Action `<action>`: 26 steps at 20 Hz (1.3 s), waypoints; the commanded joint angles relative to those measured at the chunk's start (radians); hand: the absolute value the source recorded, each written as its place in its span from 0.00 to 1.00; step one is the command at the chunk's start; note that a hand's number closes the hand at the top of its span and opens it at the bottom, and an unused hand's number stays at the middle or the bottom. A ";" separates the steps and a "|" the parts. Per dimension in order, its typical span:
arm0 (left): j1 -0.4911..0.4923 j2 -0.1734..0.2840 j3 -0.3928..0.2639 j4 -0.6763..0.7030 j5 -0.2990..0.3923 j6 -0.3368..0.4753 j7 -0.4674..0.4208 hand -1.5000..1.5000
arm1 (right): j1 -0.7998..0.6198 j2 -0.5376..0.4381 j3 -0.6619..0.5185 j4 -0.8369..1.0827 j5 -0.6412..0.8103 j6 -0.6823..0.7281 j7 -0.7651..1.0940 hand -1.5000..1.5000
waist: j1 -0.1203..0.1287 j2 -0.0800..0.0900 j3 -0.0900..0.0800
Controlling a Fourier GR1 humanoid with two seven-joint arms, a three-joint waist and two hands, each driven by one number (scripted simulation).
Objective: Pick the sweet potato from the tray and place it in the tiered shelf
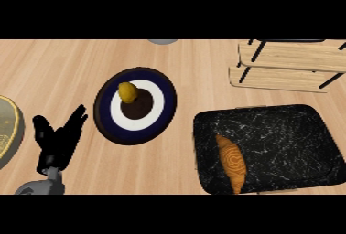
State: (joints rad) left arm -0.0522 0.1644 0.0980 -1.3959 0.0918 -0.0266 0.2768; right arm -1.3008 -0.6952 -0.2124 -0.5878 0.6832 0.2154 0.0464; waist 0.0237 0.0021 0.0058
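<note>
The sweet potato (231,162) lay in the tray (283,123), long axis running near to far. The left robot hand (59,137) rested open, well off to its left (no right hand showed).

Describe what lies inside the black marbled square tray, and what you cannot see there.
Inside the black marbled square tray, one orange sweet potato lies near its left edge. Nothing else shows there. The tray floor beneath the potato is covered.
</note>
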 commanded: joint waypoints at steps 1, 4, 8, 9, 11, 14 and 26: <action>0.032 -0.027 -0.038 -0.001 -0.021 0.008 0.033 0.50 | -0.046 0.026 -0.061 0.031 -0.040 -0.037 0.081 1.00 | -0.003 0.002 -0.006; 0.053 0.018 0.008 -0.035 0.022 -0.027 0.050 0.50 | -0.038 0.020 -0.132 0.048 -0.094 -0.092 0.087 0.00 | 0.000 0.001 -0.005; -0.007 0.001 0.006 0.031 0.014 -0.016 0.044 0.50 | -0.028 0.021 -0.209 0.086 -0.167 -0.114 0.059 0.00 | -0.007 0.004 -0.006; -0.009 -0.008 0.010 0.061 0.006 -0.011 0.005 0.50 | -0.054 0.049 -0.231 0.081 -0.192 -0.130 0.099 0.00 | -0.009 0.004 -0.006; -0.034 0.008 0.014 0.031 0.003 0.003 0.063 0.50 | -0.048 0.046 -0.266 0.102 -0.226 -0.145 0.062 0.00 | -0.004 0.005 -0.005; -0.006 -0.024 -0.010 -0.025 -0.004 0.023 0.072 0.50 | -0.085 -0.006 -0.333 0.126 -0.288 -0.120 0.096 0.00 | 0.000 0.004 -0.005; 0.005 0.003 0.012 0.022 0.011 -0.030 0.034 0.50 | -0.084 -0.217 -0.417 0.158 -0.302 -0.310 0.165 0.00 | -0.001 0.007 -0.006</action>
State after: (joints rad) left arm -0.0617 0.1587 0.1060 -1.3954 0.0876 -0.0313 0.2940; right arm -1.3854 -0.8326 -0.6063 -0.4503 0.3788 -0.0478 0.1774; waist 0.0225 0.0050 0.0053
